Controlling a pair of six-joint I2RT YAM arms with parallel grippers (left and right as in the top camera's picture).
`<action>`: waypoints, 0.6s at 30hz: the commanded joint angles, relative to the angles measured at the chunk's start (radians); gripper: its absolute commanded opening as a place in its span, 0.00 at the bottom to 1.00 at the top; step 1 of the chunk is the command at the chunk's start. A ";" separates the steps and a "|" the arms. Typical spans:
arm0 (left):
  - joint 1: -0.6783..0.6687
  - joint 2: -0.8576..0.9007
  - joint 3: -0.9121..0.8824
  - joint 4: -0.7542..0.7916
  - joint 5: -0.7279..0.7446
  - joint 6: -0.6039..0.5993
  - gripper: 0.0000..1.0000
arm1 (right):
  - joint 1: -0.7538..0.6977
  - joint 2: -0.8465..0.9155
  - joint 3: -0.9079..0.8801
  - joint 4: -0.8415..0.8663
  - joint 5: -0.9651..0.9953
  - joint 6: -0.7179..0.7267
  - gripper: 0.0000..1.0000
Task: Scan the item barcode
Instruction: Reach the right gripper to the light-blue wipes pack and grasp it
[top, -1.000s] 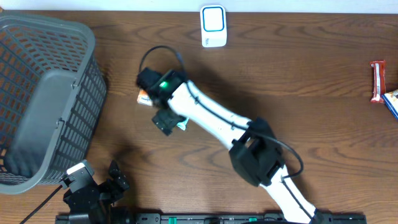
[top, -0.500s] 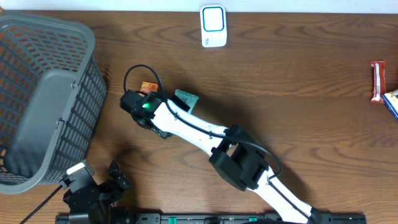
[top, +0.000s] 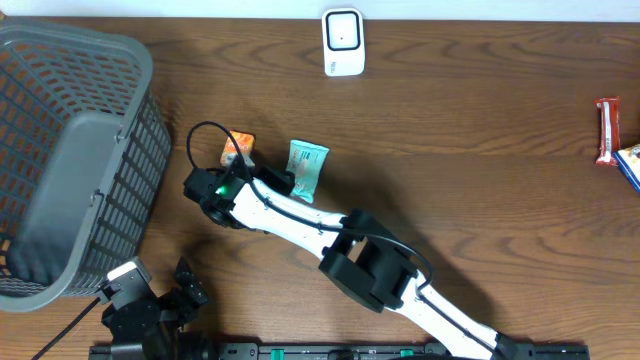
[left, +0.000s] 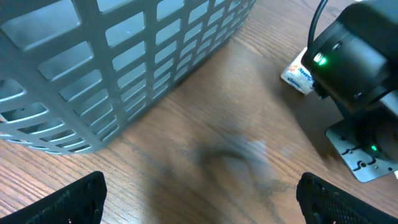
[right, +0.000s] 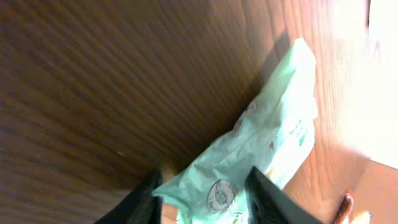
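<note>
A pale green packet (top: 306, 168) lies flat on the wooden table, left of centre. My right gripper (top: 283, 183) is at its near end. In the right wrist view the packet (right: 267, 143) runs up and to the right from my right gripper (right: 202, 199), and the two dark fingers press against either side of its crumpled end. A white barcode scanner (top: 343, 41) stands at the far edge of the table. My left gripper (top: 185, 290) rests at the near left, open, with only bare wood between its fingers (left: 74, 199).
A grey plastic basket (top: 60, 150) fills the left side and is close to my left gripper in its wrist view (left: 112, 62). An orange-and-white packet (top: 238, 150) lies beside the right wrist. A red bar (top: 607, 130) and a blue packet (top: 630, 165) sit at the right edge.
My right arm has swung left and toward the near side, uncovering the green packet. Its jaws have narrowed from wide open onto the packet's end. The left arm has not moved.
</note>
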 joint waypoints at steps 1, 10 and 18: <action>0.003 -0.001 0.002 0.001 -0.006 -0.001 0.98 | -0.013 0.076 -0.016 -0.024 -0.114 0.041 0.01; 0.003 -0.001 0.002 0.001 -0.006 -0.001 0.98 | -0.035 0.019 0.042 -0.140 -0.300 0.046 0.01; 0.003 -0.001 0.002 0.001 -0.006 -0.001 0.98 | -0.161 -0.274 0.087 -0.172 -0.770 -0.048 0.01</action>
